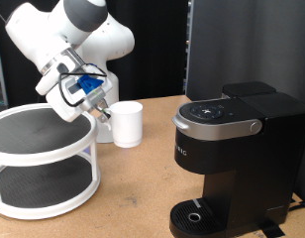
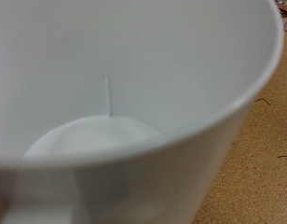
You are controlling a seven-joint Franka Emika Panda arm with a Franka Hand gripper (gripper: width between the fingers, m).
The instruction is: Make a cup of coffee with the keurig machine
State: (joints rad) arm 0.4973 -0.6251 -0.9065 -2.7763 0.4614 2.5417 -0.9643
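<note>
The white cup stands upright on the table between the round shelf and the keurig machine. The machine is black with a silver-grey lid band, its lid is down, and it stands at the exterior view's right. My gripper is at the cup's left side, level with its rim, touching or nearly touching it. In the wrist view the cup fills the picture from close above, and its empty white inside shows. My fingers do not show clearly there.
A white two-tier round shelf with dark mats stands at the exterior view's left, just under my arm. The machine's round drip base is bare. A dark panel rises behind the machine. A brown board surface lies beside the cup.
</note>
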